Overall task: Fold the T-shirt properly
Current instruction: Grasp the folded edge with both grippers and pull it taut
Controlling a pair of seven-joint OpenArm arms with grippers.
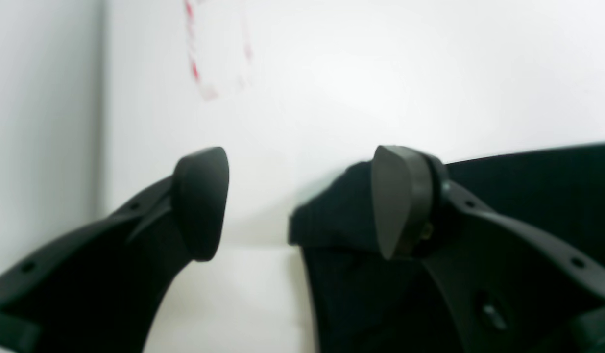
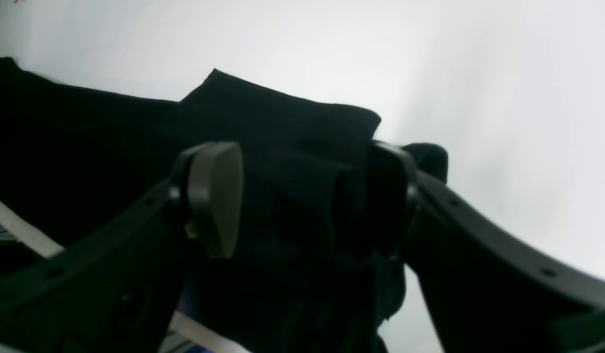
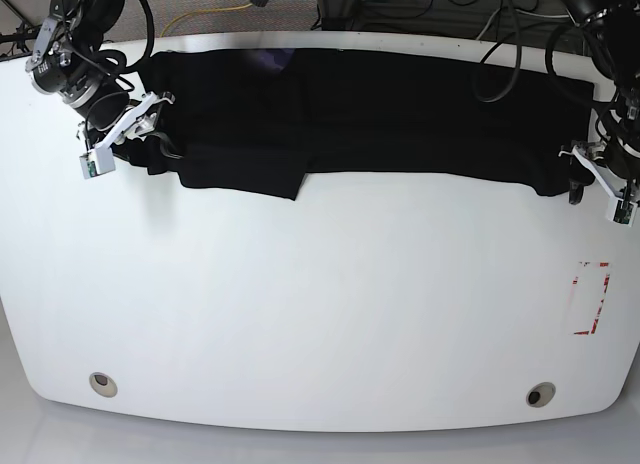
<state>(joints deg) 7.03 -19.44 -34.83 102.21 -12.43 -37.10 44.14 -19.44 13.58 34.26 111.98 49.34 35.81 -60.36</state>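
in the left wrist view the left gripper [image 1: 300, 203] stands wide with nothing between its pads, one pad over bare white table [image 1: 380, 73] and the other at the edge of the black t-shirt [image 1: 527, 196] — faint red marks [image 1: 204, 59] lie further off. in the right wrist view the right gripper [image 2: 304, 198] is spread wide over a bunched fold of the shirt, cloth lying between the pads though whether it is pinched cannot be told. in the base view the t-shirt stretches as a long band along the table's far edge, one gripper at each end — a red-outlined rectangle [image 3: 590, 299] sits near the table's right side.
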